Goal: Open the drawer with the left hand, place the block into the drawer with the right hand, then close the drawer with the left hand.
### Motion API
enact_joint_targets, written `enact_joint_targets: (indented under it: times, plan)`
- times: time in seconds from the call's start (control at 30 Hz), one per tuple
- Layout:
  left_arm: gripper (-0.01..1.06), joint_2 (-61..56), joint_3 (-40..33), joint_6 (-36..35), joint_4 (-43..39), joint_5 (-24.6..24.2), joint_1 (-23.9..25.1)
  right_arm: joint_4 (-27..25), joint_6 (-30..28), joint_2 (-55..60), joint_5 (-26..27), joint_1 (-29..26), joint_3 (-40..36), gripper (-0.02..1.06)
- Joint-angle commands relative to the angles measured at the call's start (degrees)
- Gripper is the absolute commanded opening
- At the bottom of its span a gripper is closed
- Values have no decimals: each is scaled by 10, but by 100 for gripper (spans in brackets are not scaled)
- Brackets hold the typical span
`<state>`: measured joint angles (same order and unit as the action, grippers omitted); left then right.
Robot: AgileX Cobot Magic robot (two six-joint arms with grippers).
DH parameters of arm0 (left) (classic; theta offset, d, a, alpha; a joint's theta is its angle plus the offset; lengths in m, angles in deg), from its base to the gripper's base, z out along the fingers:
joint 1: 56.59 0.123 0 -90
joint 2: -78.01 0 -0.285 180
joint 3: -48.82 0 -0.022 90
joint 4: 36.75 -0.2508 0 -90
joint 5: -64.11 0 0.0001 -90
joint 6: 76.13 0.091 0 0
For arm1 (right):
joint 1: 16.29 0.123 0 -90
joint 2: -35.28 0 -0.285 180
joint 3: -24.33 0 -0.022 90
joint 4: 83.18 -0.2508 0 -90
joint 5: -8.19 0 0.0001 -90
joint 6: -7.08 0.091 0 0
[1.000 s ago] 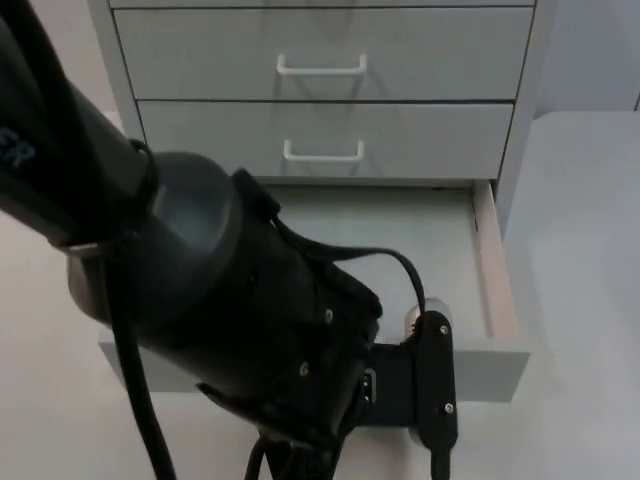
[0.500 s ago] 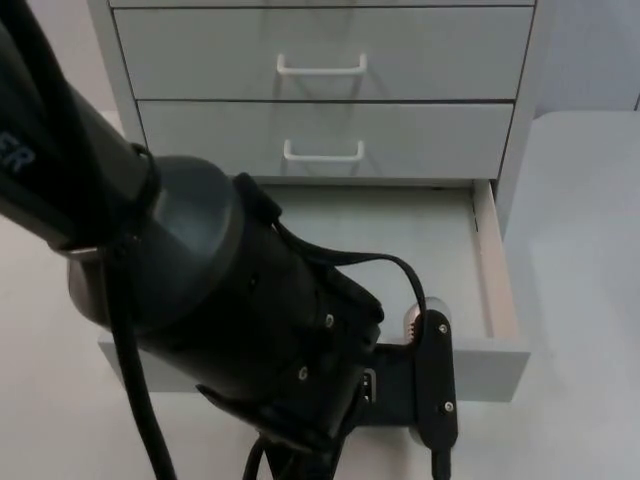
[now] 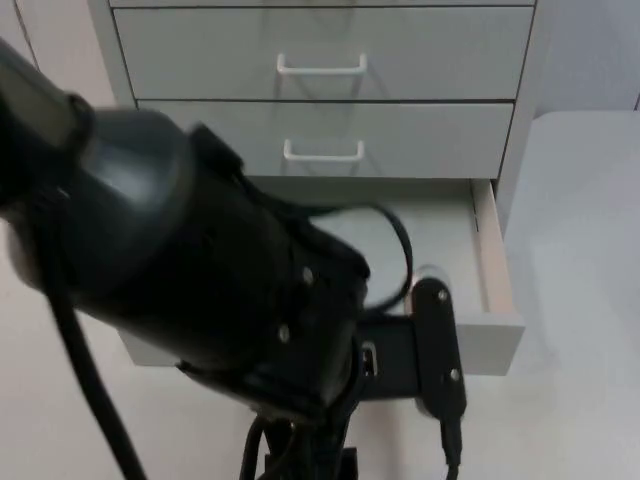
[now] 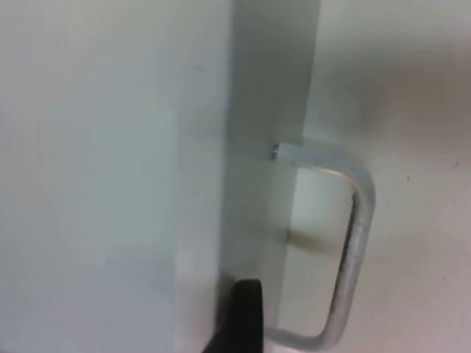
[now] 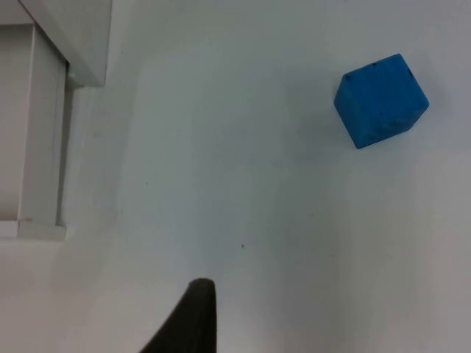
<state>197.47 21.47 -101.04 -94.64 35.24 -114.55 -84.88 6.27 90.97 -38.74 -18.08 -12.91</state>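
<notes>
The drawer (image 3: 480, 250) is seen pulled open at centre frame; the left gripper (image 4: 243, 323) is beside its handle (image 4: 353, 243), jaw state untellable. The blue block (image 5: 381, 100) lies on the worktop (image 5: 257, 184) near the waiting right gripper (image 5: 193, 316), jaw state untellable.

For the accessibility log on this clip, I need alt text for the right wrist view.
A blue block sits alone on the white table, untouched, well away from the black fingertip of the right gripper hanging above the table. Off to one side is the corner of the white cabinet with the edge of its open drawer.

Left tool (image 4: 239, 323) low, forward
</notes>
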Motion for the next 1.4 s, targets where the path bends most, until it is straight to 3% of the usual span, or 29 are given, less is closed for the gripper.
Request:
enact_joint_targets:
  times: [0.0,0.2,0.47,0.97,1.13,1.23,1.27,1.37]
  plan:
    - [82,-26,1,46,35,-9,-1,-1,-1,-2,4,-3,3,105]
    - [82,-96,1,152,157,-38,-1,-1,-1,-2,4,-3,3,105]
    - [82,-241,1,234,290,-54,-1,-1,-1,-2,4,-3,3,105]
    - [82,-381,1,243,328,-67,5,-1,-1,-2,7,-3,3,105]
    - [82,-399,1,292,415,-70,64,-1,-1,-2,7,-3,3,105]
    - [82,-425,1,372,533,-69,154,-1,-1,-2,7,-3,3,105]
    - [82,-425,1,372,533,-69,154,-1,-1,-2,7,-3,3,105]
    - [82,-454,1,422,614,-74,242,-1,-1,-2,7,-3,3,105]
